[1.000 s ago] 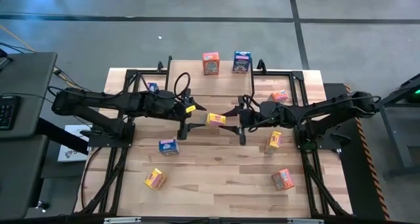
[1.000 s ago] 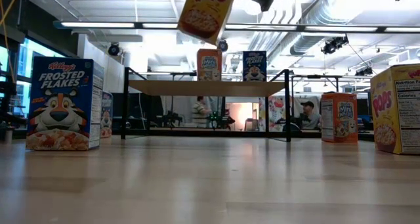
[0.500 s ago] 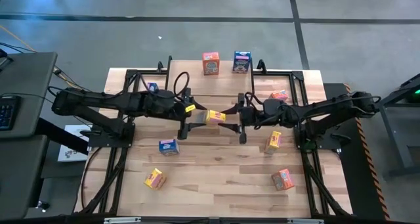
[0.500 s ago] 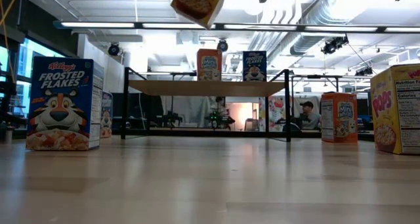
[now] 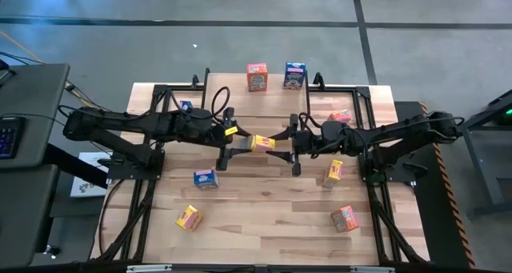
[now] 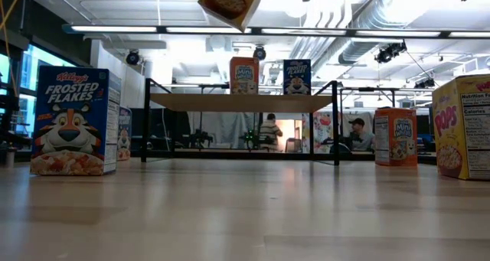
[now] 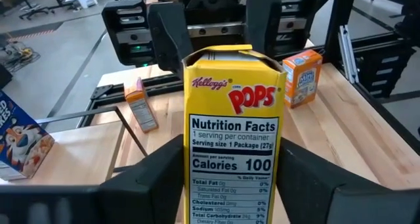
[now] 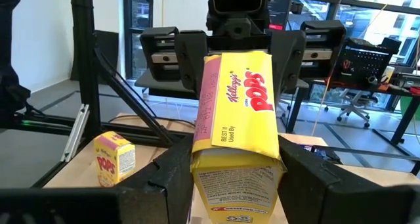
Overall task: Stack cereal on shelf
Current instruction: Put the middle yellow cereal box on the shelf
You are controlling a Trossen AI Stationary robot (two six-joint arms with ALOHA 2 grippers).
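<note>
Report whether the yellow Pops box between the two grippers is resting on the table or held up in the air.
In the air. The yellow Pops box hangs between the left gripper and the right gripper, both clamped on it; the low view shows it far above the tabletop.

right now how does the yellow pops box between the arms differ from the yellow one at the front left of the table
The held Pops box is up in the air over the table's middle; the front-left yellow box rests on the tabletop. The held box sits between the fingers of both the left gripper and right gripper; nothing touches the front-left box. Both are small yellow cereal boxes, neither on the shelf.
</note>
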